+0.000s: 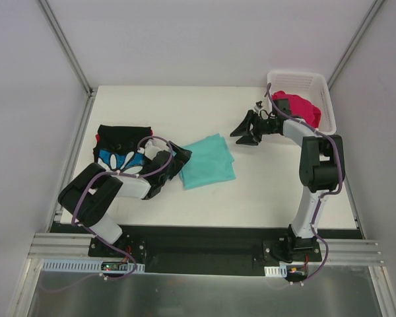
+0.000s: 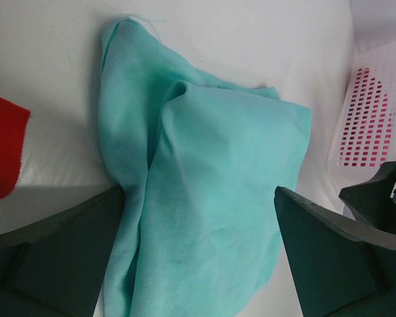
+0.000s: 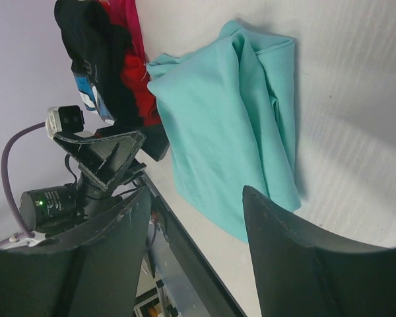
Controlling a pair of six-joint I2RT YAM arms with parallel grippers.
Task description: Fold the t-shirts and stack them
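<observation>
Left tool [image 1: 170,160] spread wide, gripping nothing, at the 9 o'clock edge of the mint-teal t-shirt [image 1: 208,162], which lies mid-worktop [image 1: 185,105]. Right tool [image 1: 246,132] also parted and empty, at the shirt's 1 o'clock. Black daisy t-shirt [image 1: 122,142] lies at the far 9 o'clock side. Magenta-pink t-shirt [image 1: 303,109] sits in the basket [image 1: 297,76] at 2 o'clock.
</observation>
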